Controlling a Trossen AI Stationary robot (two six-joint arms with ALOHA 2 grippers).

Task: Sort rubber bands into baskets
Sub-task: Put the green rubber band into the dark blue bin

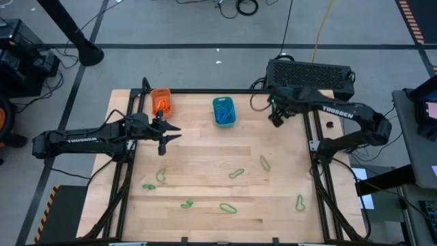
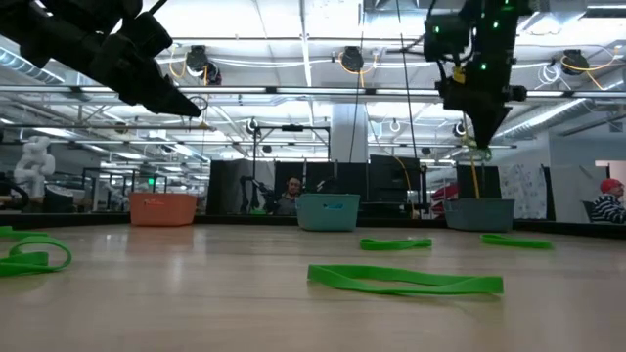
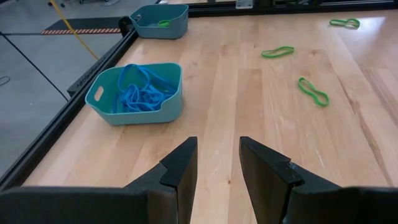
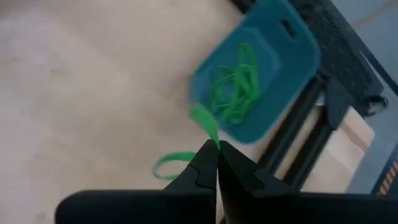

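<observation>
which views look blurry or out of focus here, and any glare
Right wrist view: motion-smeared, the teal basket of green bands and the green band pinched in the right gripper all soft. Low view: the nearest green band is soft, and the ceiling lights glare. Left wrist view: sharp, the blue-band basket crisp. High view: evenly lit, no glare.

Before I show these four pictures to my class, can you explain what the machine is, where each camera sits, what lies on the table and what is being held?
It is a robot with two dark arms at a wooden table. One camera looks down from above, one sits at table height, and one rides on each wrist. Loose green rubber bands lie on the wood. At the far edge stand an orange basket, a teal basket of blue bands and a teal basket of green bands. The right gripper pinches a green band above that last basket. The left gripper hangs open and empty.
</observation>
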